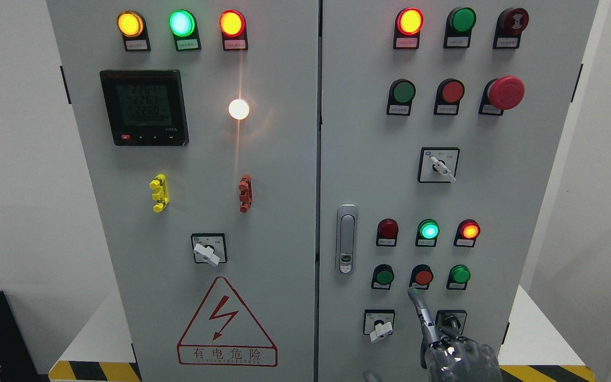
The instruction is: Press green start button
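- Right hand [456,358] at the bottom edge, right of the middle, in front of the right door of the cabinet [358,159]; index finger [421,310] stretched upward, the other fingers curled in, holding nothing.
- Fingertip just below a red button [422,276], the middle one in the lowest row of three; touching or apart, cannot tell.
- Green button [384,276] to the left of that red one, another green button [460,274] to its right, this one brighter; which of the two is the start button, cannot tell, labels too small to read.
- Rotary switch [381,329] left of the finger; a second switch [451,321] partly hidden behind the hand.
- Above the buttons, three lamps: dark red [388,228], lit green [428,230], lit red-orange [469,230].
- Door handle [346,239] left of those lamps, near the seam between the doors.
- Higher up, a white-handled selector switch [439,165], then a green button [403,92], a red button [452,92] and a red mushroom stop button [505,92].
- Top row on the right door: lit red lamp [409,21], unlit green lamp [462,19], dark red buzzer [513,19].
- Left door: warning triangle [226,323] low down, digital meter [143,107] higher, bright white light [238,109] beside it, lit yellow, green and red lamps along the top.
- Yellow and black striped tape [96,371] on the base at both lower corners.
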You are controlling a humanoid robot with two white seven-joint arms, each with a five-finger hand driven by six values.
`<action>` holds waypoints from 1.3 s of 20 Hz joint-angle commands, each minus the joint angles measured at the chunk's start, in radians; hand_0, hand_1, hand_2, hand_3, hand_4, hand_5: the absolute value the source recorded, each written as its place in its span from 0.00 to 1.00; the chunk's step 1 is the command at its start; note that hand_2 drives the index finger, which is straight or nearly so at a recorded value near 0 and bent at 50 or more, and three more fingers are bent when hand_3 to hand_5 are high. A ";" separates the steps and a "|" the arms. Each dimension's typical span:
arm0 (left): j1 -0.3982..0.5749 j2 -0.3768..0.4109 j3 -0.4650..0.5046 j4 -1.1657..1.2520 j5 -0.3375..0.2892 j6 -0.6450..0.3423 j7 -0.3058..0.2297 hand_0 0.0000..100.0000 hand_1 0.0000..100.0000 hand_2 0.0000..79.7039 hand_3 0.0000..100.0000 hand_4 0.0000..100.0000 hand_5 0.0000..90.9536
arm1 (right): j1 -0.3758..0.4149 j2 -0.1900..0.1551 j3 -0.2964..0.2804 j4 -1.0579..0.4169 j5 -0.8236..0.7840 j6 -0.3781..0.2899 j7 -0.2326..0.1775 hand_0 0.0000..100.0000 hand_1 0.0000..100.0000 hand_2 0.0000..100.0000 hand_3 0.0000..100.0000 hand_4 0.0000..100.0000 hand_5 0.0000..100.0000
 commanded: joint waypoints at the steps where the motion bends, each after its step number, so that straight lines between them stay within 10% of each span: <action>1: 0.000 0.000 0.000 -0.028 0.000 0.000 -0.001 0.12 0.56 0.00 0.00 0.00 0.00 | -0.049 -0.001 -0.006 0.109 0.034 0.001 -0.002 0.04 0.25 0.00 0.91 0.88 1.00; 26: 0.000 0.000 0.000 -0.028 0.000 0.000 -0.001 0.12 0.56 0.00 0.00 0.00 0.00 | -0.171 0.002 -0.006 0.276 0.041 0.014 0.003 0.07 0.25 0.00 0.91 0.88 1.00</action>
